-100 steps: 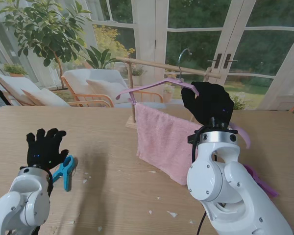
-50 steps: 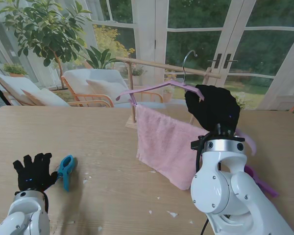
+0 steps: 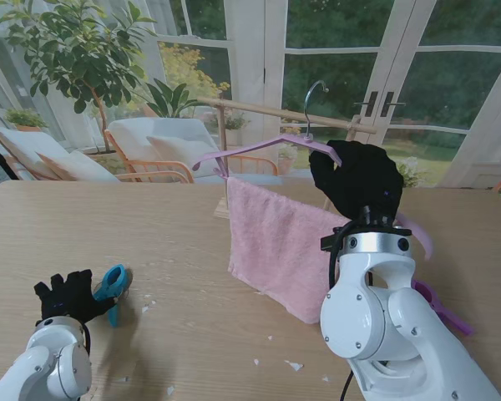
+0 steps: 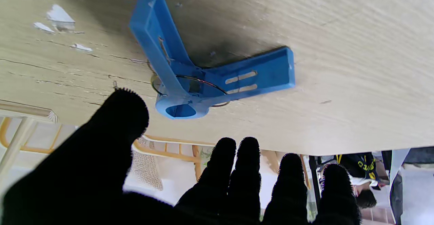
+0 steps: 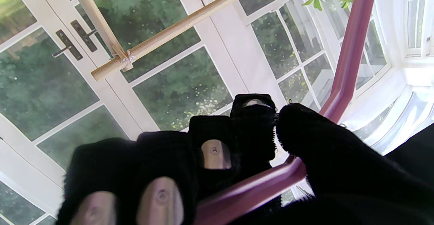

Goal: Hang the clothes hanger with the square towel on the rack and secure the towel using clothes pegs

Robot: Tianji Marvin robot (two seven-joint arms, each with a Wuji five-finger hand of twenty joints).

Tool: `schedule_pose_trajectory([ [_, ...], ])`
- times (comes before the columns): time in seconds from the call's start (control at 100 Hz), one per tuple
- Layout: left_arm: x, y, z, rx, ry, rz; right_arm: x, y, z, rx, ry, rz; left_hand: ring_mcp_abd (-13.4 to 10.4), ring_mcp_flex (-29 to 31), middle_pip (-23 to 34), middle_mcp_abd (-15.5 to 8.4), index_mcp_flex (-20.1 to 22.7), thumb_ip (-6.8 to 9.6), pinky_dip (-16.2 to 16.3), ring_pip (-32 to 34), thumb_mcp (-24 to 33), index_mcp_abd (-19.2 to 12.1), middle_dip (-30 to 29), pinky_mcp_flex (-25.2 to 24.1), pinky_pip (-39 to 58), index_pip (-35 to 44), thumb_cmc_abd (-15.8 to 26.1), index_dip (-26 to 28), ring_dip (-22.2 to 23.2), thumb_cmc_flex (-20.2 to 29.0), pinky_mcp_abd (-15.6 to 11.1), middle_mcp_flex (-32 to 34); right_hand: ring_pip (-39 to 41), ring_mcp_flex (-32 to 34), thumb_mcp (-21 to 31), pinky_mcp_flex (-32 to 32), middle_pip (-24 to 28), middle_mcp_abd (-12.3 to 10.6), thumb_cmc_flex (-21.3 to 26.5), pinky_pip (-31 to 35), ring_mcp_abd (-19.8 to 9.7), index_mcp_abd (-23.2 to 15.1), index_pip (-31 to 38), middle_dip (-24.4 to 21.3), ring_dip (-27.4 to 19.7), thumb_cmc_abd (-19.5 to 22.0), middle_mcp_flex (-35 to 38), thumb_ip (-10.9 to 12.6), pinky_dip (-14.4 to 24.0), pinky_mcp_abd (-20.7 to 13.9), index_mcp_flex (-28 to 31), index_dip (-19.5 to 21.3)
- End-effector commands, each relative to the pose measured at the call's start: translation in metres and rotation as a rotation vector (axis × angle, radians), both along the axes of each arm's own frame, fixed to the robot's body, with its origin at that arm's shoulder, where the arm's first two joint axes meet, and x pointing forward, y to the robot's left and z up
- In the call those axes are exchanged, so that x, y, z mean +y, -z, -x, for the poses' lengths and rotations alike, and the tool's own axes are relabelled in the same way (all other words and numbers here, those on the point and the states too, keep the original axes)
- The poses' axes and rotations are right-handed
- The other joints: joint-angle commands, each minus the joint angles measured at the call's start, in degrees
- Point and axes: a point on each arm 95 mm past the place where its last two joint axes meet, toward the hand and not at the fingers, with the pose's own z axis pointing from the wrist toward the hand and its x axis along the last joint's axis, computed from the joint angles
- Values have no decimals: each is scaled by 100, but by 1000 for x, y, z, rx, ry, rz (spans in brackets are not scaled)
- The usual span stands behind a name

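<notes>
A sunny room w/ big glass doors (image 3: 401, 92) and a leafy plant (image 3: 75, 50) is seen behind a wide wooden table (image 3: 192, 242). The wooden rack (image 3: 275, 113) is picked as the landmark; it stands at the far side of the table, approx. in the middle.

The pink hanger (image 3: 267, 146) is held up just in front of the rack's bar, on the side nearer to me. Its metal hook (image 3: 311, 96) is seen up by the bar, but whether it is over the bar can't be told. The pink square towel (image 3: 280, 246) is draped over the hanger and hangs down in front of the rack, w/ its low edge near the table.

The right hand (image 3: 356, 180) is seen just right of the rack's middle. Its fingers (image 5: 210, 150) are curled tight round the hanger's arm, w/ the thumb pressed on the other side.

The blue peg (image 3: 111, 288) lies flat on the table, well apart from the rack, far to the left and nearer to me. The left hand (image 3: 67, 296) is held right beside the peg. Its fingers (image 4: 237, 170) are spread apart and nothing is held in them. The thumb is close to the peg's round end, but no touch is seen.

A purple thing (image 3: 442, 309) lies on the table right of the rack, partly hidden by the right arm.
</notes>
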Motion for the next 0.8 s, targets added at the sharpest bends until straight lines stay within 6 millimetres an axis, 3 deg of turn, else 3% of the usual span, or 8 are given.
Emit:
schedule_pose_trajectory([
  [0.0,-2,5,-2,19,-12,11,2,0,0,10,-5,-5,-20,2,-99,197,75,-166,-52,-46,-79,279,-102,-83,-101,-123,-42,-80,-63,-257,68,35,579,203,-30,467,256,78,-161,1158,63,-46,60,97,-28,398,133,215,187,-950,152,80],
  [0.2,-4,14,-10,71,-21,4,1,0,-3,16,1,-3,-25,51,-102,205,247,-103,-40,-39,-126,290,-109,-91,-68,-239,-35,-102,-93,88,76,143,580,203,-31,467,256,78,-163,1158,63,-46,60,97,-26,399,133,216,187,-953,152,81],
  [0.28,-5,17,-14,89,-16,-4,1,-1,-3,19,4,-2,-29,117,-34,169,287,-33,20,-19,166,254,-69,-95,-20,-113,-116,3,-81,324,95,227,580,203,-32,467,256,78,-164,1158,62,-46,60,97,-26,399,133,216,188,-952,152,81],
  [0.39,-7,22,-18,97,4,-23,2,-1,-4,19,6,-1,-130,160,130,-113,121,8,67,-9,779,-31,25,-54,-7,250,-211,240,-57,846,90,240,583,203,-32,467,256,78,-165,1158,60,-46,60,97,-24,397,133,216,191,-951,152,81],
  [0.56,-11,25,-25,79,59,-13,2,0,-6,23,5,3,-299,143,256,-435,-187,32,158,-5,868,-342,71,-22,55,600,-247,371,-35,1638,23,122,584,203,-29,468,256,78,-166,1158,57,-46,60,97,-22,400,133,216,199,-952,152,81],
  [0.79,-27,22,-42,71,126,15,2,2,-9,31,7,8,-359,235,360,-551,-238,47,329,39,854,-446,97,70,182,833,-254,443,25,1703,25,133,584,204,-30,468,256,78,-170,1158,52,-46,60,97,-19,401,133,216,204,-955,152,81],
])
